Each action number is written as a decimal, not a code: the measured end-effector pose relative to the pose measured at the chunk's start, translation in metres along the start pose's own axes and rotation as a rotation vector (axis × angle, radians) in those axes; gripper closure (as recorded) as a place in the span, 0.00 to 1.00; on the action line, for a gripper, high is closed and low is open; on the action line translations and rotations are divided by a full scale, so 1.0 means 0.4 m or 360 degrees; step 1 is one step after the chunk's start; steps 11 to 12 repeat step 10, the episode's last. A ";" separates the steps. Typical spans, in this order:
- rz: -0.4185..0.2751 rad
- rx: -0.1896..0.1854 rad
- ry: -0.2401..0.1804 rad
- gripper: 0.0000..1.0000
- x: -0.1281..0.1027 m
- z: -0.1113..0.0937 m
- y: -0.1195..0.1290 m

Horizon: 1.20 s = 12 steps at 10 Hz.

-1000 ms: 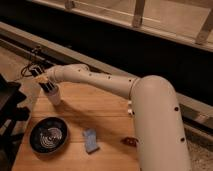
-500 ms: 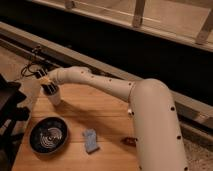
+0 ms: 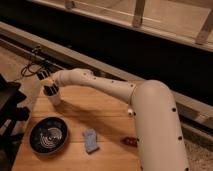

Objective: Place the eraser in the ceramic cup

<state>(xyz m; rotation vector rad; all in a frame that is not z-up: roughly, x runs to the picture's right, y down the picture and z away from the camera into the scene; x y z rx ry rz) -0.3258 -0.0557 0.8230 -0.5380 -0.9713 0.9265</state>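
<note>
The gripper (image 3: pixel 49 90) is positioned directly above the cup (image 3: pixel 53 97), with dark pens or markers standing in the cup. Whether the fingers are open or closed cannot be determined. Something small and pale shows across the dark pens or markers; its identity cannot be determined. The eraser cannot be located with certainty.

The cup stands upright near the far left corner of the table (image 3: pixel 100 120), close to the left edge. Its interior is hidden by the pens or markers and the gripper.

From the gripper, the white arm (image 3: pixel 100 86) runs right of the cup, above the far edge of the table, then bends down into a thick segment that covers the right side of the table.

The bowl (image 3: pixel 48 135) is in front of the cup, near the left edge of the table. It is black with pale rings inside and holds nothing visible.

A blue-grey block (image 3: pixel 90 140) lies flat, in front of and to the right of the cup, just beside the bowl on its right. Its long axis runs roughly front to back.

A small dark red object (image 3: pixel 129 141) lies further right of the cup, touching or just beside the arm.

Bare table surface lies between the cup, the bowl and the block.
</note>
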 end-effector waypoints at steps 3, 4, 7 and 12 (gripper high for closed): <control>0.0023 -0.0013 0.0010 0.20 0.023 0.004 0.006; 0.0004 -0.0002 0.0014 0.20 0.007 0.008 0.005; 0.0012 0.0001 0.0022 0.20 -0.009 -0.001 0.004; 0.0005 0.0009 0.0035 0.20 -0.014 0.013 0.008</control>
